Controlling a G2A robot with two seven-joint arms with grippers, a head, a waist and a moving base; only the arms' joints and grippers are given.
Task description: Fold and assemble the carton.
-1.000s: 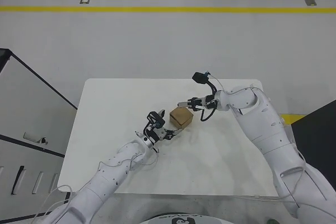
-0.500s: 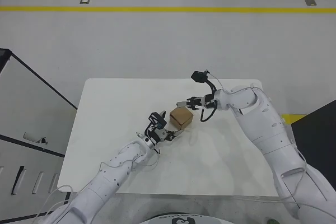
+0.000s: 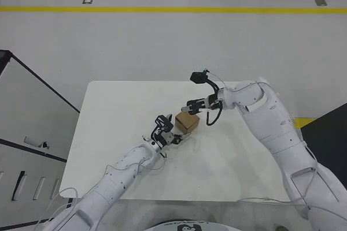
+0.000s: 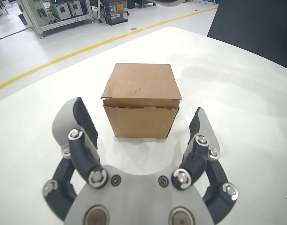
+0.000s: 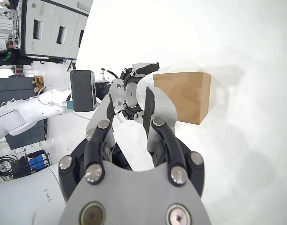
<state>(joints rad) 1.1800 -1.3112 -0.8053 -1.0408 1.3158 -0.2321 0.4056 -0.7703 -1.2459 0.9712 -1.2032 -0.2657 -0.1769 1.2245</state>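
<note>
Small brown cardboard carton (image 3: 187,120) sits near the middle of the white table (image 3: 110,133). Top flap's folded over, but the front edge is lifted a bit, so not tucked imo. Left gripper (image 4: 140,114) is low on the tabletop just beside the box's near face, jaws spread wider than the box, nothing held. Prob lined up to brace the sides. Right gripper (image 3: 188,107) hovers above the far edge, fingers partly apart, empty, likely placed to press that flap down.

Legible print: one small grey lettered mark (image 5: 48,195) with wave symbol, on robot body's white casing (image 5: 24,203); other print unreadable.
</note>
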